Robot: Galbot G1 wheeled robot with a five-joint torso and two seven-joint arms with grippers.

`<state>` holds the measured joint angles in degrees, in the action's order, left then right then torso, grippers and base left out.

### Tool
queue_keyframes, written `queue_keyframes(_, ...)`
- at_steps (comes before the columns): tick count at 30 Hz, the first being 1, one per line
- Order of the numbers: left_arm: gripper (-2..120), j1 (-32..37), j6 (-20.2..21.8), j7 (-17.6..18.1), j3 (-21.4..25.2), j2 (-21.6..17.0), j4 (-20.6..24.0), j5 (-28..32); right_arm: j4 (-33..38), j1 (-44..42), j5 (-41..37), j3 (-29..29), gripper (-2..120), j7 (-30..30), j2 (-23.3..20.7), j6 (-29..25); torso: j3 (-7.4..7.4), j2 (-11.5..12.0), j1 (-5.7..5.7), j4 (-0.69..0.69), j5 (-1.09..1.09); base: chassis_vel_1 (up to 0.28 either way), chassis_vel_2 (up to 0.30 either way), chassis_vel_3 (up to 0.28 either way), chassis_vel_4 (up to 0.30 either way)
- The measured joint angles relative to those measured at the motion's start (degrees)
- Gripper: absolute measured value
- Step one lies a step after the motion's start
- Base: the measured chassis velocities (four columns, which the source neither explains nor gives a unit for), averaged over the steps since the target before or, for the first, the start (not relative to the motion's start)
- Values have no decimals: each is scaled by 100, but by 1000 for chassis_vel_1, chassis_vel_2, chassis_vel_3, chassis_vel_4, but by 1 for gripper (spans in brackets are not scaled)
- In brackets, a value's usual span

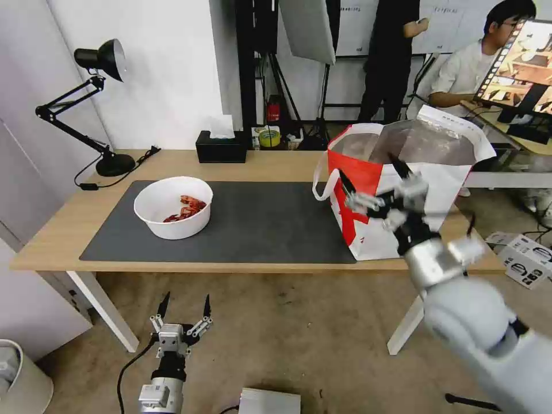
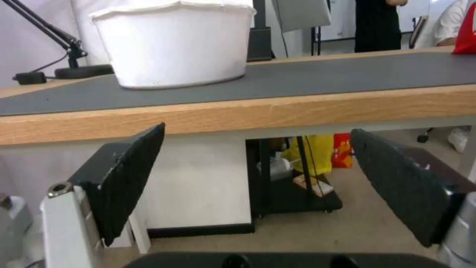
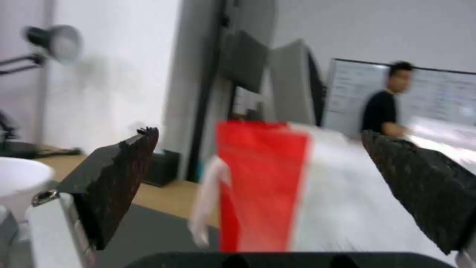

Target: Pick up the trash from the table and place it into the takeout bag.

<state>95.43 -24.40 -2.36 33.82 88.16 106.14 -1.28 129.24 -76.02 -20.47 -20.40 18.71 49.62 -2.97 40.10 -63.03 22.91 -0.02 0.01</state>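
A white round bowl [image 1: 173, 207] holding red shell scraps [image 1: 186, 209] sits on the left part of the dark grey mat [image 1: 259, 221] on the light-wood table [image 1: 69, 224]. The white-and-red takeout bag [image 1: 402, 184] stands open at the table's right end, foil lining showing. My right gripper [image 1: 372, 170] hovers open and empty in front of the bag's near side; the bag [image 3: 263, 186] shows between its fingers [image 3: 119, 178]. My left gripper [image 1: 184, 305] hangs open below the table's front edge, under the bowl [image 2: 173, 41]. Its fingers [image 2: 129, 175] hold nothing.
A black tissue box [image 1: 221, 147] and a black desk lamp [image 1: 92, 103] stand along the table's far edge. White table legs [image 1: 103, 305] flank my left arm. Small boxes [image 1: 526, 256] lie on the floor at right. People are in the room behind.
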Motion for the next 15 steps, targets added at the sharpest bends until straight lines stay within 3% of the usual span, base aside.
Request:
queue_keyframes(6,100,-1,-17,0,-6,2,-7,0,-76,-1184,931,-174,100,93,829,-525,0,0,0,1,-2,0,0,0,0)
queue_keyframes(15,100,8,-43,0,-18,10,-10,-2,-471,-1877,1537,-5,100,374,1344,-919,0,0,0,1,-2,0,0,0,0)
